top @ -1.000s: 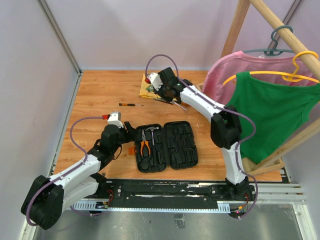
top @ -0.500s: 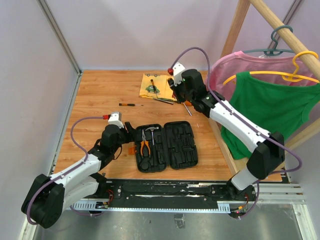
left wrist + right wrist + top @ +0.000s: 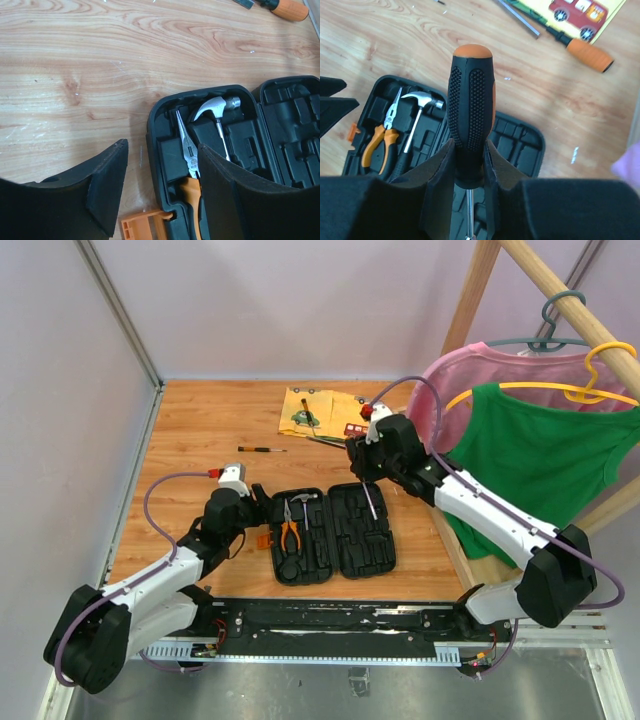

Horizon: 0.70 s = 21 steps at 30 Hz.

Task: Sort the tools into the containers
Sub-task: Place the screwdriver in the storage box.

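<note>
Two stowed, third overhead
In the case (image 3: 360, 540): hammer (image 3: 303, 508), pliers (image 3: 290, 532); right tool (image 3: 469, 167) grips a screwdriver (image 3: 470, 110) above it, left tool (image 3: 162, 177) wide; loose screwdrivers (image 3: 330, 441) wait upper centre.

left arm (image 3: 160, 580): folded low, reaching forward
left gripper (image 3: 162, 165): jaws apart
right arm (image 3: 482, 510): stretched forward-left, wrist pitched down
right gripper (image 3: 469, 162): jaws clamped

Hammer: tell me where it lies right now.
In the top view, the hammer lies in the open case's left half, just right of the pliers.
</note>
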### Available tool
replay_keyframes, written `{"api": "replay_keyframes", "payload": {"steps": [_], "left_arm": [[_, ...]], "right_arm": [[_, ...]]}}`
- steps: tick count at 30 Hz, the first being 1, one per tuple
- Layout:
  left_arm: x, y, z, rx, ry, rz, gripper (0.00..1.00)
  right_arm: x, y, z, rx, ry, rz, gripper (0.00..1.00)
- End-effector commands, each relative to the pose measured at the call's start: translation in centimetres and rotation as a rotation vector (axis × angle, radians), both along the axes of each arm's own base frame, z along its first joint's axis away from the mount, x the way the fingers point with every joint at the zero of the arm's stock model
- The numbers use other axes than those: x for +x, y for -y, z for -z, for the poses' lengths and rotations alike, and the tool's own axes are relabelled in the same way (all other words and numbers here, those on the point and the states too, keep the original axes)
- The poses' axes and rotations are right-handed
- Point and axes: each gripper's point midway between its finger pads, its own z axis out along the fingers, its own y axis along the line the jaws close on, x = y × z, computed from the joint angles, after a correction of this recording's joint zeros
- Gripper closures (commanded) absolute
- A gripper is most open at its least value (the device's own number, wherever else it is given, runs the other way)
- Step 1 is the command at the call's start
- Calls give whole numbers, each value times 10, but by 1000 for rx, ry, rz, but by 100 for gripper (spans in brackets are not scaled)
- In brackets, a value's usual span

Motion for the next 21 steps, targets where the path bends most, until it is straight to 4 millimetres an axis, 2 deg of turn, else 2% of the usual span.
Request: {"api": "replay_keyframes", "payload": {"steps": [1, 6, 9, 14, 18, 21], "left_arm": [[9, 5, -19, -22, 55, 12, 38], [10, 7, -17, -21, 47, 18, 38], [10, 7, -16, -20, 42, 20, 38], [10, 7, -13, -18, 34, 21, 38], [11, 8, -11, -15, 27, 20, 38], [11, 8, -10, -14, 23, 21, 38]], "right_arm": [[-10, -11, 0, 153, -80, 43, 94], [-18, -15, 20, 202, -153, 49, 94], [-21, -19, 22, 222, -145, 9, 94], [-21, -29, 2, 288, 10, -111, 90], [-23, -33, -25, 332, 192, -207, 87], [-31, -35, -34, 316, 351, -329, 91]]}}
